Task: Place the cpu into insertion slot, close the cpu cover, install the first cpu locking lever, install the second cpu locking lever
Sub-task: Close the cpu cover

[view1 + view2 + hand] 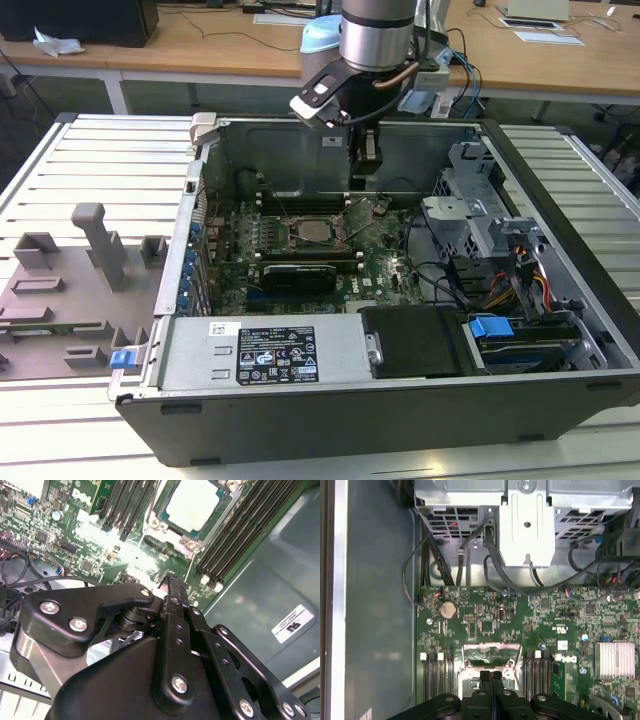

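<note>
Here the pincer (366, 180) hangs inside the open case (300, 410), which stands on the slatted counter (100, 160). In both wrist views its fingers (485, 682) are clenched tip to tip with nothing between them, so it carries no part.

The cpu (316, 232) is already in the slot (192, 544) on the green board (385, 265). In the second wrist view its pale metal top (192, 505) lies bare, and the metal frame that I take to be the cover (161, 507) stands open, swung up off the chip. Whether either locking lever is latched I cannot tell.

The relation that matters is the offset. In the exterior view the slot lies toward the exterior view's left of the pincer and nearer the camera, while the pincer is near the case's far wall, just beside the slot's far corner. It looks to be above the board, not touching it.

The chip is square, so it has no long axis. The memory slots (240, 535) run along two opposite sides of it. In the second wrist view the shut fingertips (172, 582) point toward the slot's near edge, close to it but apart.
</note>
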